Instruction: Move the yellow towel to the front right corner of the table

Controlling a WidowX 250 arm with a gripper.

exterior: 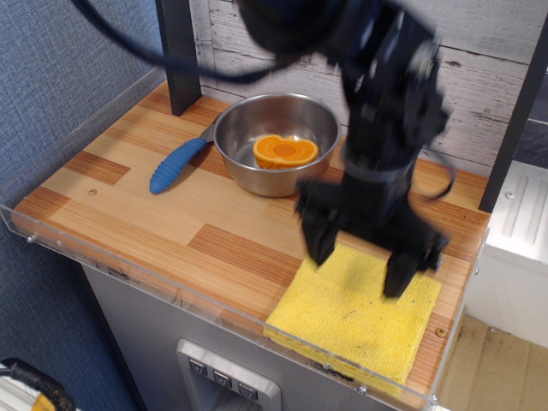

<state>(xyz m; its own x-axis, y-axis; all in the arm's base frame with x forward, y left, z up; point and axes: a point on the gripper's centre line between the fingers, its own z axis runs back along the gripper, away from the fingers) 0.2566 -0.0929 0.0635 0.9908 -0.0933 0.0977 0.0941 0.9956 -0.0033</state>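
The yellow towel (355, 314) lies flat at the front right corner of the striped wood table (171, 224), its front edge against the clear acrylic rim. My black gripper (360, 261) hangs just above the towel's back part, blurred by motion. Its two fingers (318, 244) are spread apart with nothing between them. It holds nothing.
A steel bowl (276, 141) with a halved orange (285, 151) stands at the back middle. A blue-handled tool (175, 164) lies to its left. A dark post (177, 51) rises at the back left. A white cabinet (516, 248) stands right of the table.
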